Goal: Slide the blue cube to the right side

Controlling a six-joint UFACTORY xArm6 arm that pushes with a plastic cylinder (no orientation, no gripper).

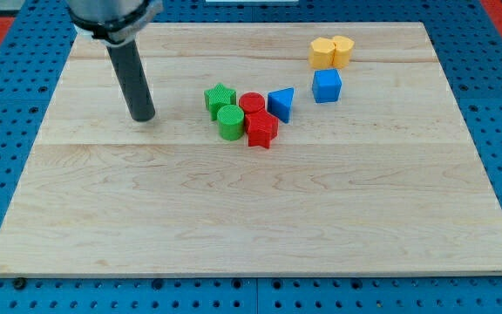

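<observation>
The blue cube [327,85] sits on the wooden board toward the view's top right, just below two yellow blocks [331,51]. My tip [143,118] rests on the board at the view's left, far from the cube and about a hand's width left of the middle cluster. It touches no block.
A cluster lies between my tip and the cube: a green star [220,98], a green cylinder [230,122], a red cylinder [252,105], a red star-like block [261,131] and a blue triangle [281,104]. The board's right edge [473,131] borders a blue pegboard.
</observation>
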